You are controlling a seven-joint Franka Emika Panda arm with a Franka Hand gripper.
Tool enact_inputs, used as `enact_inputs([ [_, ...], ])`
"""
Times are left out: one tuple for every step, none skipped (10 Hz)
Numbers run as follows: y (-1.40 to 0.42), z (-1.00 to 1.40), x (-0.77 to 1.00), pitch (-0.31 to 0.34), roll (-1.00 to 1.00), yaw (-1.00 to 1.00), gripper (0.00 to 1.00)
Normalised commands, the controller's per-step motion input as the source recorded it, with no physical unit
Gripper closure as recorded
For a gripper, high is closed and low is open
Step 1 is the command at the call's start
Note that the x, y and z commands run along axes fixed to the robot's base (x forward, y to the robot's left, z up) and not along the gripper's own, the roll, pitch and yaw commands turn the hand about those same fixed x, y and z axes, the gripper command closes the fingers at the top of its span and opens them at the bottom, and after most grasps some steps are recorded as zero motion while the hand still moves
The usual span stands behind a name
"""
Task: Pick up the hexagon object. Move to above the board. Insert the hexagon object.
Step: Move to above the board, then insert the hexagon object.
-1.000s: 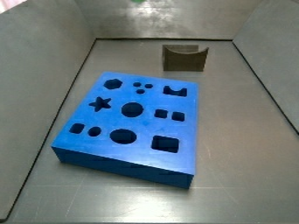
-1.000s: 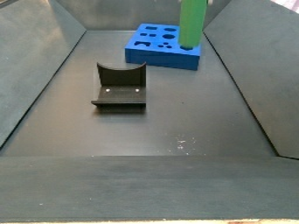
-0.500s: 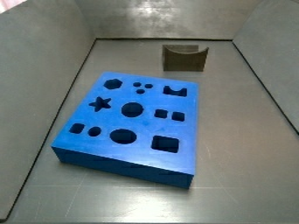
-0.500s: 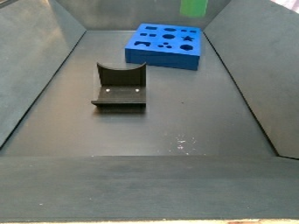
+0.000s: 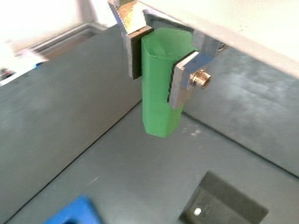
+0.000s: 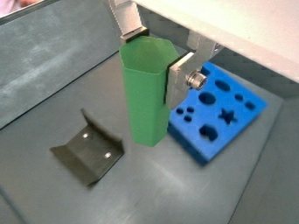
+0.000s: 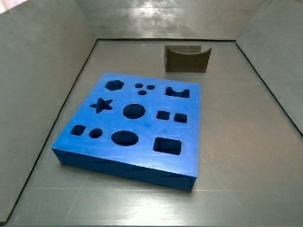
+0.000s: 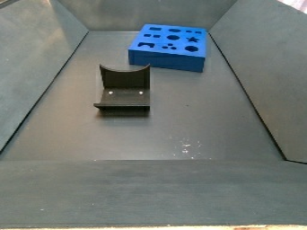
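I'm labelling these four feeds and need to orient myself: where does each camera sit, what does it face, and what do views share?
Wrist view: on the arm, facing down past the gripper shut on the hexagon object.
Wrist view: same mount, showing gripper, peg, the board and the fixture.
Side view: high, facing down on the board; no robot shows.
Side view: lower, facing along the floor over the fixture; no robot.
Both side views share board and fixture.

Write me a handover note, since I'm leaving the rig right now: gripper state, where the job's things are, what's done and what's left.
Gripper: shut on the hexagon object, raised out of both side views, seen only in both wrist views.
Board: on the floor, hexagon hole empty.
Fixture: on the floor, apart from the board.
Done: pick-up.
Left: move to above the board, insert the hexagon object.
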Motion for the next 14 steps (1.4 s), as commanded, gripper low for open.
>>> enact_inputs([
  [-1.0, 0.03, 0.12, 0.124, 0.02, 0.22, 1.0],
  [-1.0, 0.04, 0.13, 0.116, 0.02, 0.09, 1.0],
  [-1.0, 0.04, 0.14, 0.119, 0.01, 0.04, 1.0],
  [-1.0, 0.05, 0.15, 0.124, 0.02, 0.03, 1.0],
  [-1.0, 0.05, 0.16, 0.13, 0.0, 0.02, 1.0],
  [-1.0, 0.05, 0.18, 0.139, 0.0, 0.01, 1.0],
  [-1.0, 0.06, 0.19, 0.144, 0.01, 0.02, 1.0],
  [-1.0, 0.07, 0.22, 0.15, 0.0, 0.01, 1.0],
  [-0.72, 0.06, 0.19, 0.148, 0.01, 0.01, 1.0],
  [-0.43, 0.04, 0.14, 0.14, 0.02, 0.01, 1.0],
  [-0.25, 0.03, 0.1, 0.118, 0.02, 0.01, 1.0],
  [-0.19, 0.03, 0.08, 0.1, 0.03, 0.01, 1.0],
  [0.0, -0.07, -0.12, -0.314, -0.19, 0.0, 1.0],
  [0.07, -0.05, 0.0, -0.063, -0.33, 0.0, 1.0],
])
